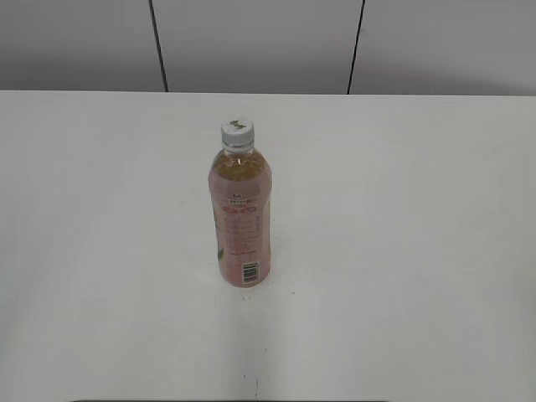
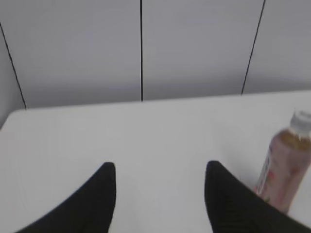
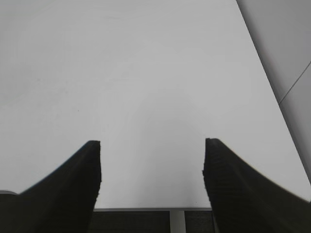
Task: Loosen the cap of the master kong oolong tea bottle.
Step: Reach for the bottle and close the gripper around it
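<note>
From the exterior view, the tall clear plastic bottle of amber tea with the pink wrap label [image 1: 240, 219] is standing upright near the middle of the plain white table [image 1: 419, 251], long axis straight up, barcode low on the side facing us, and the small round white ribbed screw cap [image 1: 237, 132] sits on top with a little dark mark on it. Neither arm shows up here at all, so you can't judge from this angle which one is closer. In the left wrist view, the left gripper [image 2: 160, 194] has its two black fingers spread wide with nothing between them, and the bottle [image 2: 284, 177] is off to its right and a bit ahead, leaning in the picture only because of the camera angle; its base is cut off behind the right finger and the cap [image 2: 302, 120] is clipped by the frame edge and pretty blurry. In the right wrist view, the right gripper [image 3: 151, 189] is also spread apart and empty, hanging near the table's front edge, and no bottle appears anywhere past it. So my guess is the left arm is the nearer one and would need to swing rightward toward the bottle.
</note>
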Action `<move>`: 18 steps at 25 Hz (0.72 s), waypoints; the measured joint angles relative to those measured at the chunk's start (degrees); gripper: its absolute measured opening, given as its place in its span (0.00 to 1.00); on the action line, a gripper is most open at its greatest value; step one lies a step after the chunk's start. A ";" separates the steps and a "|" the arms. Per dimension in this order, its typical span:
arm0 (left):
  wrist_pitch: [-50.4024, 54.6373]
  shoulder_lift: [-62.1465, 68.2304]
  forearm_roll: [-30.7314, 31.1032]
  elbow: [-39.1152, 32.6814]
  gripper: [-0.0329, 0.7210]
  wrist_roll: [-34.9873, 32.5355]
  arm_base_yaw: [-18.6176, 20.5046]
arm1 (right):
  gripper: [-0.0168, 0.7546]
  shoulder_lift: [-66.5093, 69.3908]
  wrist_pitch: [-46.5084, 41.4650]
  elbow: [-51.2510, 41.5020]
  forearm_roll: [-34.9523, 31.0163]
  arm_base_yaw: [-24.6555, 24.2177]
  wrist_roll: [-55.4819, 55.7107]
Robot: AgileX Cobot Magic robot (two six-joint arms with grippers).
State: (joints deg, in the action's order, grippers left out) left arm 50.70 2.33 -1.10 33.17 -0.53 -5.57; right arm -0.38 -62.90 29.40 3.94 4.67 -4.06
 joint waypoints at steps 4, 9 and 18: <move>-14.11 4.42 -0.43 0.19 0.52 0.00 0.00 | 0.67 0.00 0.00 0.00 0.00 0.00 0.00; -22.99 14.11 -1.63 -0.51 0.51 0.00 0.00 | 0.67 0.00 0.00 0.00 0.00 0.00 0.00; -50.70 30.22 -7.21 -15.49 0.51 0.00 0.00 | 0.67 0.00 0.00 0.00 0.00 0.00 0.00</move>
State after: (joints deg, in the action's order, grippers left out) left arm 0.00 32.55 -8.31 17.68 -0.53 -5.57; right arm -0.38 -62.90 29.40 3.94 4.67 -4.06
